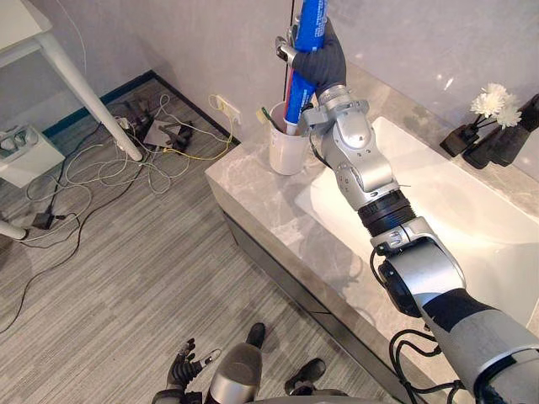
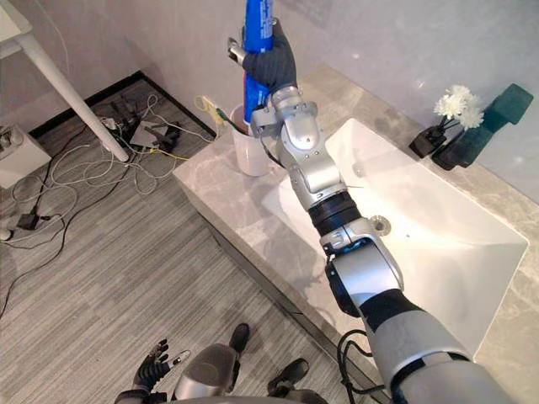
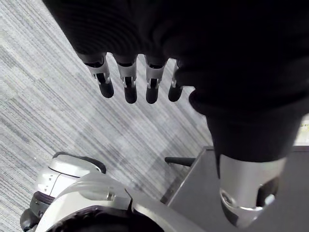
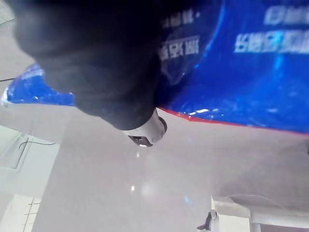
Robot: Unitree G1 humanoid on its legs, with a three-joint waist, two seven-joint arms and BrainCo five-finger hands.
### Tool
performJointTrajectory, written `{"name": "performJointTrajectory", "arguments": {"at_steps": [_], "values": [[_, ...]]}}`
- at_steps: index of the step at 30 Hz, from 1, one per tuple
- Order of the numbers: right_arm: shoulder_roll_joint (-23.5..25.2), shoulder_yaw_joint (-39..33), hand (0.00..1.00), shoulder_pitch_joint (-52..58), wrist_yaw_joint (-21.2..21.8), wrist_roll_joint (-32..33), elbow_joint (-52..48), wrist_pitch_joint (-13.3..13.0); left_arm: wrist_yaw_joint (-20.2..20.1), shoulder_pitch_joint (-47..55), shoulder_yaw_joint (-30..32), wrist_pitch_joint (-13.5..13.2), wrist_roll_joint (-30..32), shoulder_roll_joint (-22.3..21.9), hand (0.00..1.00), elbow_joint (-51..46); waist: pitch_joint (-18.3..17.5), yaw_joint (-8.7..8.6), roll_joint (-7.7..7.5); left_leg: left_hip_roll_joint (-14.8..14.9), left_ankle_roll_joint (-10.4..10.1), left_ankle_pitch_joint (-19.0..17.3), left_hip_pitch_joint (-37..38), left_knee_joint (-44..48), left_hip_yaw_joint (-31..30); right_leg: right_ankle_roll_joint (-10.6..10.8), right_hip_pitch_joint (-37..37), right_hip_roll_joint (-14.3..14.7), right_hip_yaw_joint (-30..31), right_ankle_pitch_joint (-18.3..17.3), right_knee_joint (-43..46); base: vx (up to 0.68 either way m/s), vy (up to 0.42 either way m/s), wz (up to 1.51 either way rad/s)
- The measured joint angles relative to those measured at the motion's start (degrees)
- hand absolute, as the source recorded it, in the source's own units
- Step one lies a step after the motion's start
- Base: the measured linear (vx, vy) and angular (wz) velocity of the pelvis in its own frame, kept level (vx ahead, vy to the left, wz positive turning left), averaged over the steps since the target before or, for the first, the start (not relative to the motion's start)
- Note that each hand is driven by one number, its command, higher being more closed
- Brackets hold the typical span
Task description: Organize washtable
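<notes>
Fingers of the right hand are clenched round a tall blue plastic tube, which the hand holds upright and high above the grey marble counter. The tube runs through the grip, its upper part rising past the hand and its lower part hanging straight down. Its pale lower end reaches the mouth of a round white cup; whether the end is inside the cup or just at the rim cannot be told. The right wrist view shows the dark cover and thumb pressed against the glossy blue side of the tube.

The cup stands near the counter's far left corner, close to the wall, just beside the white rectangular basin sunk into the stone. A thin green handle leans out of the cup on the side away from the basin.

At the back of the counter, beyond the basin, a bunch of white flowers sits in a small dark vase, with a dark angular bottle touching it.

The left hand hangs low over the grey striped carpet, well apart from the counter, its fingers relaxed and holding nothing.

On the floor to the left, loose cables lie tangled beside a slanted white table leg.
</notes>
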Motion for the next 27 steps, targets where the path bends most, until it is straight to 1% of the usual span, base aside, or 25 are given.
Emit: {"name": "performJointTrajectory", "arguments": {"at_steps": [3,4,17,27], "values": [[-0.1,0.0,1.00,-0.2,0.0,0.0,0.0,0.0,0.0,0.0,-0.5,0.0,-0.1,0.0,0.00,0.2,0.2,0.03,0.32,0.1,-0.1,-0.1,-0.3,0.3,0.0,0.0,-0.1,0.1,0.0,0.0,0.0,0.02,0.038,0.00],[-0.1,0.0,0.00,-0.2,-0.1,0.0,0.0,0.0,0.0,0.0,-0.5,0.0,-0.1,0.0,0.00,0.3,0.2,0.03,0.34,0.1,-0.1,-0.1,-0.5,0.5,0.0,-0.1,-0.2,0.1,0.0,0.0,0.0,0.03,0.042,0.00],[-0.1,0.0,0.00,-0.2,-1.0,-0.5,0.0,0.1,0.3,0.8,-1.7,0.0,-0.6,0.3,0.00,0.5,0.4,0.08,0.64,0.5,-0.2,-0.1,-0.7,0.7,0.0,-0.3,-0.4,0.5,0.0,-0.2,0.0,0.02,0.029,0.00],[-0.1,0.0,0.00,-0.2,-2.0,-0.6,-0.1,0.1,1.3,1.2,-1.9,0.0,-1.1,0.2,0.00,0.3,0.5,-0.18,0.86,0.5,-0.2,-0.1,-0.5,1.0,0.0,-0.3,0.0,0.5,0.0,-0.2,0.0,0.01,0.013,0.00]]}}
